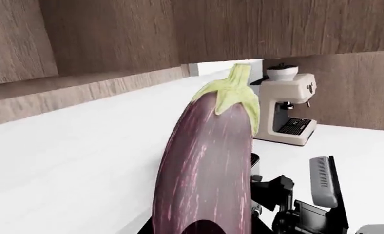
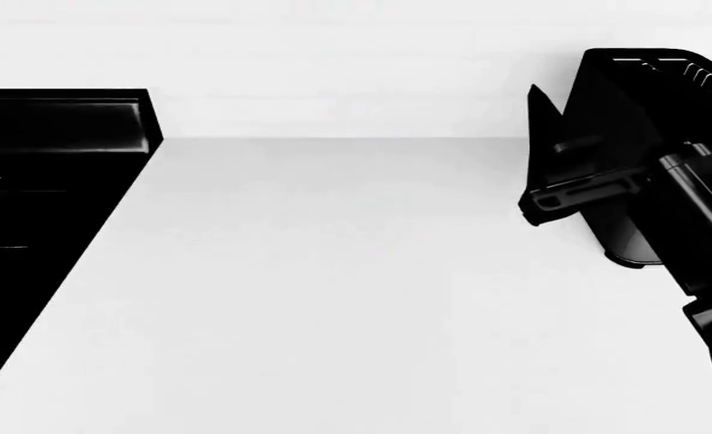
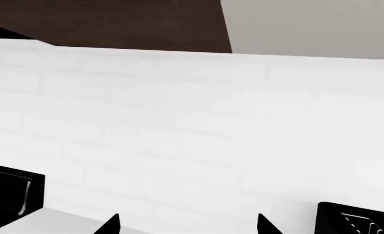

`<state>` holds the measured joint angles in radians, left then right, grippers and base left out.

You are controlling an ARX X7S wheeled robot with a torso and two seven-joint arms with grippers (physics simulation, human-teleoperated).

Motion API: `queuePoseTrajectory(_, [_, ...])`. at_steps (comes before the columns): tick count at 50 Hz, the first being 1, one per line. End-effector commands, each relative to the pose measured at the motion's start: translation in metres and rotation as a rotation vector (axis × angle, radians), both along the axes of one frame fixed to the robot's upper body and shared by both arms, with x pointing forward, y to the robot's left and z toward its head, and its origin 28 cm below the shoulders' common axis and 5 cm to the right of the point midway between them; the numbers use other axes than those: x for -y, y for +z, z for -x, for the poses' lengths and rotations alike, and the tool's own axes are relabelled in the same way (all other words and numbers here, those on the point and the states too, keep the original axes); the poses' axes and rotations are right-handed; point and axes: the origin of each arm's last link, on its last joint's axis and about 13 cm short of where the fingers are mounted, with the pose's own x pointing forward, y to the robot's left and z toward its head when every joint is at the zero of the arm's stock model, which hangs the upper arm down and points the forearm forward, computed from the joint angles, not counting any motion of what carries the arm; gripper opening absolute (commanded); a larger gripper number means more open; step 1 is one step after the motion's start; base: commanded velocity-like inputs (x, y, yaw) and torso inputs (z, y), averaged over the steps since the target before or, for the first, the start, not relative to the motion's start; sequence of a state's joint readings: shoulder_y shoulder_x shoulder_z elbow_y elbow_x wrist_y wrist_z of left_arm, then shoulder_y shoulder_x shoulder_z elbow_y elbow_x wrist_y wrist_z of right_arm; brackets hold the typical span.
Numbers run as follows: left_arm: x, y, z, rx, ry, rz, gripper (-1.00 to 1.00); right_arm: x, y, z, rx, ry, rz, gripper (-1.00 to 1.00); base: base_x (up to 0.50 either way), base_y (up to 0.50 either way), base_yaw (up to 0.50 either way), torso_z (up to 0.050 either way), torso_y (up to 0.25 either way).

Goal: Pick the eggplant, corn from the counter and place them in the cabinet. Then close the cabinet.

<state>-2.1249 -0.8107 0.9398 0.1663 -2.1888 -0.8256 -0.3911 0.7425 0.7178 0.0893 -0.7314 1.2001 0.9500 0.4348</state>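
Left gripper [image 1: 208, 229] clamped on eggplant [image 1: 208, 161], stem cap up, raised near wooden cabinet [image 1: 114, 34]. Right gripper [image 3: 186, 225] spread apart, holding nothing, facing backsplash [image 3: 179, 126]. Counter [image 2: 332, 289] bare here; corn unseen. Advice: keep grip firm, lift clear of cabinet edge, insert slowly.

The eggplant [image 1: 208, 165] is right up against the left gripper, its lower end running out of the left wrist view, so the grip itself can't be seen. It's glossy dark purple with pale streaks and a yellow-green stem cap pointing away from the gripper. The white surface [image 2: 356, 289] is plain and smooth. The corn isn't visible in any view.
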Motion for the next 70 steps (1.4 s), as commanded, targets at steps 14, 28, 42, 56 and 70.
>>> queuePoseTrajectory(14, [0.001, 0.092, -0.011, 0.122, 0.085, 0.208, -1.0, -0.002, 0.002, -0.003, 0.0, 0.007, 0.005, 1.0, 0.0, 0.0, 0.0, 0.0, 0.0])
queuePoseTrajectory(28, [-0.005, 0.132, -0.043, 0.213, 0.283, 0.202, -1.0, 0.001, 0.002, 0.001, 0.004, 0.001, 0.002, 1.0, 0.0, 0.0, 0.0, 0.0, 0.0])
queuePoseTrajectory(42, [-0.005, 0.124, -0.085, 0.15, 0.516, 0.073, -1.0, 0.0, 0.002, -0.001, 0.002, 0.008, 0.003, 1.0, 0.0, 0.0, 0.0, 0.0, 0.0])
queuePoseTrajectory(56, [0.001, 0.115, -0.107, 0.127, 0.536, -0.087, -1.0, 0.001, -0.001, -0.004, -0.009, 0.011, 0.006, 1.0, 0.0, 0.0, 0.0, 0.0, 0.0])
queuePoseTrajectory(70, [0.004, 0.115, -0.108, 0.123, 0.524, -0.11, -1.0, 0.001, -0.002, -0.006, -0.033, 0.002, 0.022, 1.0, 0.0, 0.0, 0.0, 0.0, 0.001])
